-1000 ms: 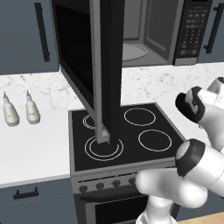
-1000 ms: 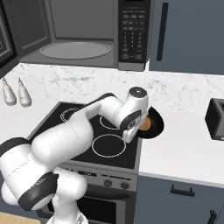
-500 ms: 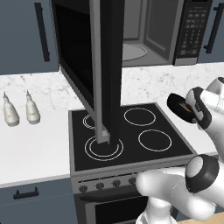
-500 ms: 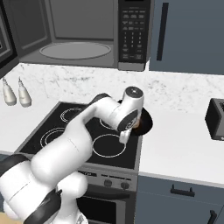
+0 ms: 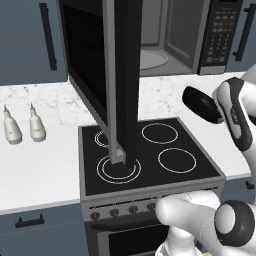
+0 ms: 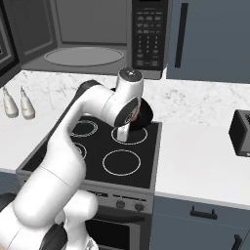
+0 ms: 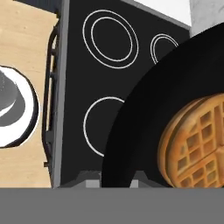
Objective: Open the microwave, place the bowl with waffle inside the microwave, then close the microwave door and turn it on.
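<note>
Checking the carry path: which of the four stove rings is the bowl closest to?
The back right ring: the bowl with waffle, held in the tool, hangs just beyond its right edge.

We see a black four-ring stove (image 5: 150, 160) set in a white marble counter (image 6: 200, 161). Two small white bottles (image 5: 22, 129) stand well left of the tool; a dark toaster (image 6: 240, 132) sits far to its right.
</note>
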You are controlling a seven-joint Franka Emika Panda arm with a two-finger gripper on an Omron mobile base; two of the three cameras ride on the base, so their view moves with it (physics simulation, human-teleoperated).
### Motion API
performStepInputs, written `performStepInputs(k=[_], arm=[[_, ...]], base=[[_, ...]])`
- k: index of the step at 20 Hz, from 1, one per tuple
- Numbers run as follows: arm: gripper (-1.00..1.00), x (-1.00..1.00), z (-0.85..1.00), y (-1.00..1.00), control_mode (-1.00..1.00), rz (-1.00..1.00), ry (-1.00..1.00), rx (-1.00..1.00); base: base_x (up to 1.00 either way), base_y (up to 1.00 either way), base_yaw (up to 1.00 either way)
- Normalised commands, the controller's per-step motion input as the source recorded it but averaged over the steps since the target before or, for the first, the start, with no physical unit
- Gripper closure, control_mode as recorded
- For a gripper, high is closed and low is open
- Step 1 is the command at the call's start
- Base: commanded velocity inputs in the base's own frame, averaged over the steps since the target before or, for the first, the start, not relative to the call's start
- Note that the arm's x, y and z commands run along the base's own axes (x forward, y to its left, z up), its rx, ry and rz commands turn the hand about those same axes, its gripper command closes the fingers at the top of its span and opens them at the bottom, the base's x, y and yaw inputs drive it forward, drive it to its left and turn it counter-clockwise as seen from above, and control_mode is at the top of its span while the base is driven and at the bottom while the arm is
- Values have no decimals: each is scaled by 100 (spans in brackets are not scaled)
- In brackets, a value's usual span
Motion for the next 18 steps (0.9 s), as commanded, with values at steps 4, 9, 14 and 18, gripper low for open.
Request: performStepInputs(k=[4, 9, 14, 18], arm=[[100, 0, 100, 66, -100, 14, -29, 0], [100, 10, 80, 91, -100, 10, -24, -16], [100, 42, 71, 68, -100, 1, 3, -17], [100, 73, 28, 35, -100, 0, 2, -11]], base=[[0, 0, 0], [0, 0, 0], [0, 0, 0], [0, 0, 0]])
